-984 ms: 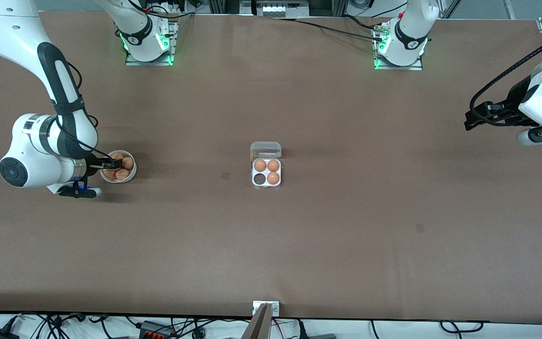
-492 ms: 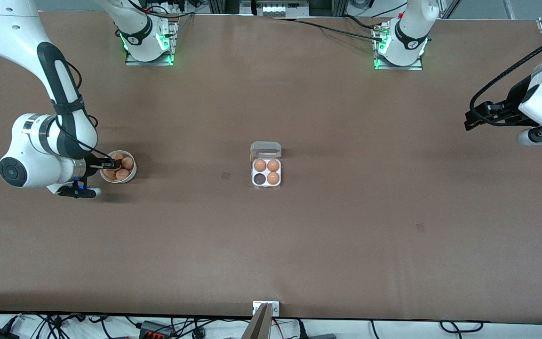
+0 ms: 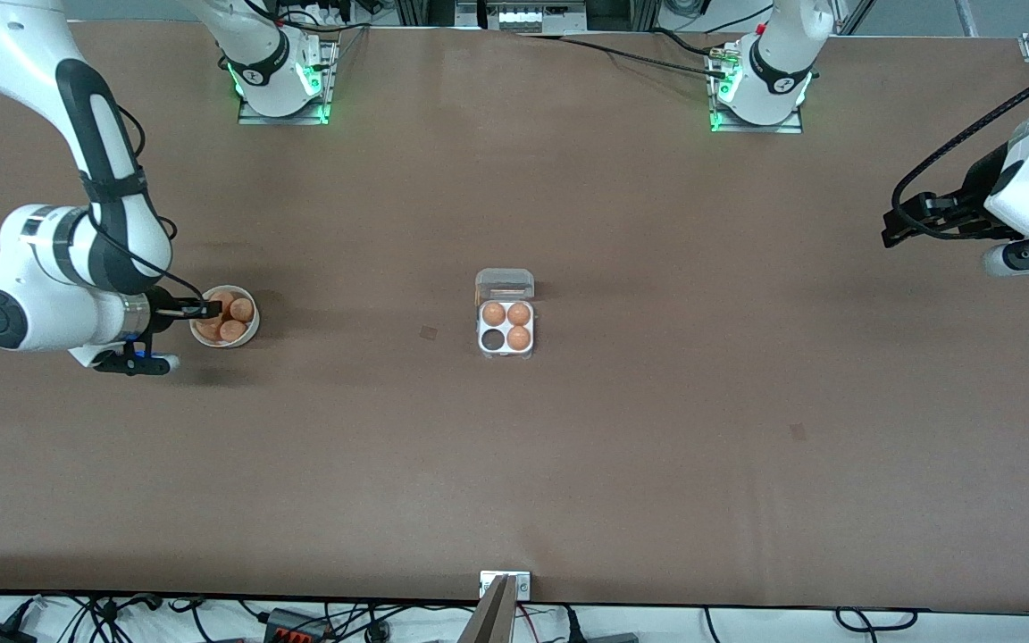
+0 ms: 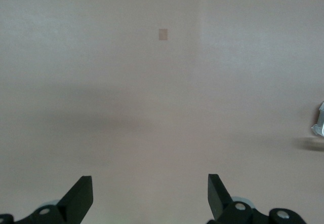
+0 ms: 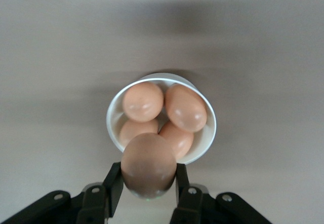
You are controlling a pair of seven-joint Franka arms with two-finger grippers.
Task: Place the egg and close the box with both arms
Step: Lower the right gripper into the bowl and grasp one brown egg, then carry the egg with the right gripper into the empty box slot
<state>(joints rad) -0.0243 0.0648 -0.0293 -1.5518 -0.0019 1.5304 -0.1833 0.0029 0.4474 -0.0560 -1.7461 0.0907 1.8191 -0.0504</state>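
The box [image 3: 506, 336] sits mid-table, its clear lid [image 3: 505, 284] hinged open; three brown eggs fill its white tray and one cell is empty. My right gripper [image 3: 202, 310] is shut on a brown egg [image 5: 148, 165] and holds it just above the rim of the white bowl [image 5: 207, 140]. Several more eggs lie in that bowl [image 3: 251, 330]. My left gripper [image 4: 150, 196] is open and empty above bare table at the left arm's end, where the left arm [image 3: 1028, 192] waits.
A small darker patch [image 3: 428, 333] marks the table between bowl and box. Another patch [image 3: 798, 432] lies nearer the front camera toward the left arm's end. A metal bracket [image 3: 505, 585] stands at the front table edge.
My right arm has risen, lifting the held egg off the others. The left arm has not moved.
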